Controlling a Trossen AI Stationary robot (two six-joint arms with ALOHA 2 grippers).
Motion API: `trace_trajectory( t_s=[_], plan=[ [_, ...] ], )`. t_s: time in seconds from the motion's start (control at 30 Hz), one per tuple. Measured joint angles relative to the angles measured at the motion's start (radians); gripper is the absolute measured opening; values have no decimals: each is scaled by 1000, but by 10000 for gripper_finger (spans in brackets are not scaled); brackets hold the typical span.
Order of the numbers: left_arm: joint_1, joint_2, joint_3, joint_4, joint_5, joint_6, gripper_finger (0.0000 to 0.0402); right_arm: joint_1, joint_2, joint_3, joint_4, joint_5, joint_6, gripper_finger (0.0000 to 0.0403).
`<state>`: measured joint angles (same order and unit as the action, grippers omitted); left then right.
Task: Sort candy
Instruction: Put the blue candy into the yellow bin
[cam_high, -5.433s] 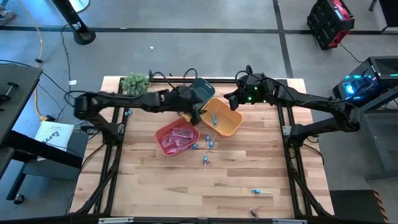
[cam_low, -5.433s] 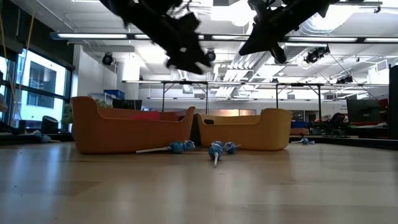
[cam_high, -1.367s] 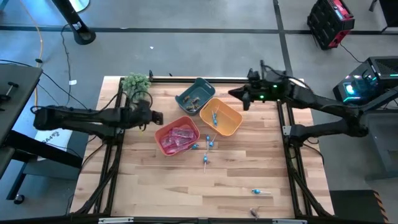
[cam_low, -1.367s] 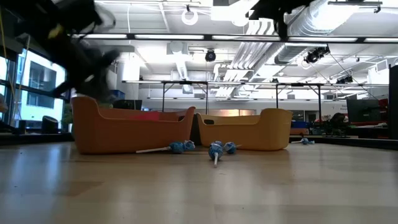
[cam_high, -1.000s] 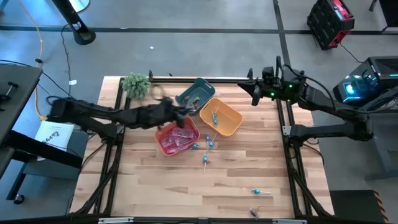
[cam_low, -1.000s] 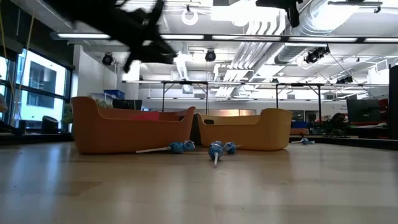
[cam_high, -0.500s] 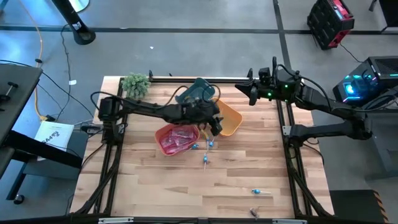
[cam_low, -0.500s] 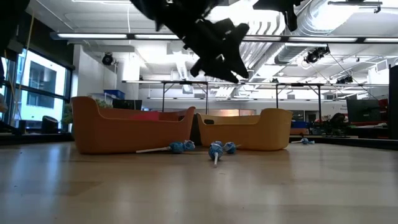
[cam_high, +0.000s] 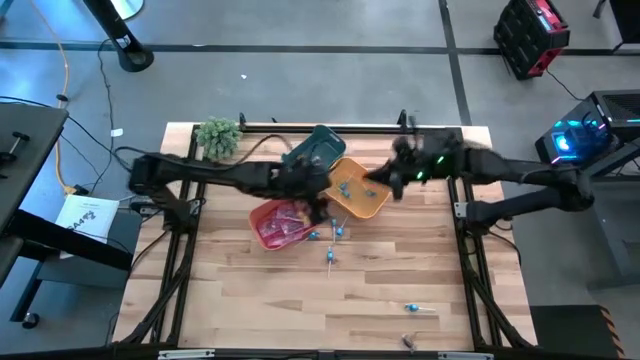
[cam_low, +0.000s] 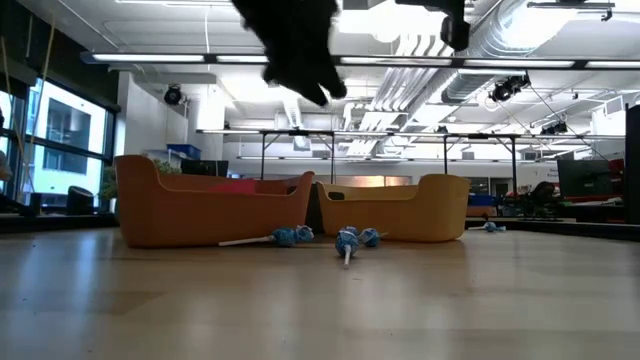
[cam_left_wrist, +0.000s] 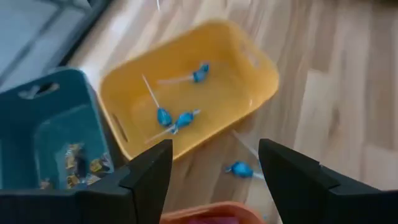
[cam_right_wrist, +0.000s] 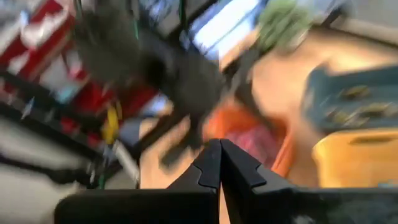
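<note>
High view: left gripper (cam_high: 318, 208) hangs over the red bin (cam_high: 268, 228) and the yellow bin (cam_high: 372, 203), right around where they meet. Right gripper (cam_high: 385, 183) sits just off the yellow bin's right side. The teal bin (cam_high: 322, 140) is behind those two, with a leafy plant (cam_high: 218, 133) at the desk (cam_high: 250, 300) corner.
Candy, high view: pink packets (cam_high: 283, 224) are in the red bin. A few blue lollipops (cam_high: 333, 233) lie loose on the desk just in front of the bins, and a stray lollipop (cam_high: 414, 309) lies well apart, toward the near edge.
Low view: two bin walls side by side, and the loose lollipops (cam_low: 346, 240) sit on the wood right in front of them. Dark arm shapes overhead, too blurred to read.
Left wrist view: left jaws spread wide, holding nothing. Three lollipops (cam_left_wrist: 165, 116) in the yellow bin (cam_left_wrist: 261, 78), brownish pieces (cam_left_wrist: 79, 163) in the teal bin (cam_left_wrist: 37, 106), and one lollipop on the desk (cam_left_wrist: 240, 168) just beside the yellow bin.
Right wrist view: right jaws pressed together with nothing between them that I can see. The rest is smeared.
Handling guess: these lollipops look featherlight and will probably skid or roll. I'd pinch the wrapped head, since the thin stick is easy to miss.
</note>
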<state>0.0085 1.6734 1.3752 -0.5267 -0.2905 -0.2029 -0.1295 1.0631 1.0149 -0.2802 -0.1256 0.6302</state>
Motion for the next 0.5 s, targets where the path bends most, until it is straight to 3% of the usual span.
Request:
trace_trajectory(
  t_s=[0.13,0.27,0.5],
  plan=[
    [-26,-184,-159,68,-67,-102,234,153,125,0,-4,35,-3,19],
    [-40,-338,-294,78,-118,-284,234,257,260,0,-12,43,-95,79],
    [-95,-500,-417,79,-184,-492,234,310,465,-1,-14,30,-484,194]
  ],
)
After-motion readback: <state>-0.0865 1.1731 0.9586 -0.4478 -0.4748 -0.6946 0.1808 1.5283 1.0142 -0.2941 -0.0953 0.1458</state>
